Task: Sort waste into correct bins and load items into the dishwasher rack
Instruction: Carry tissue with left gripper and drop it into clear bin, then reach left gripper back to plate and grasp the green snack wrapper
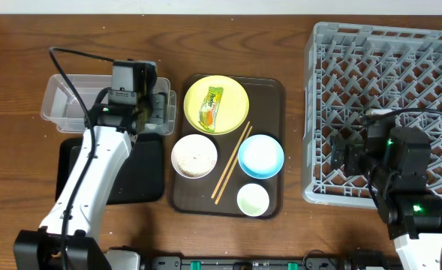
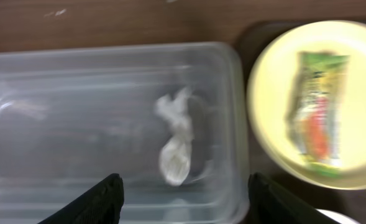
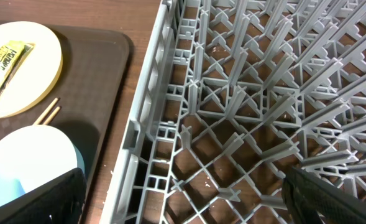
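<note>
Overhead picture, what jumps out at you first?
The big grey rack fills the right side. In the middle, a yellow plate on the brown tray holds a bright wrapper. At left, a crumpled paper scrap lies in the clear tub.

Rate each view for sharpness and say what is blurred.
Left wrist: motion-blurred, with the snack wrapper and paper scrap smeared. Right wrist: the rack is crisp, and only the bottom corners are dark and soft. Overhead: sharp and evenly lit, no strong glare.
</note>
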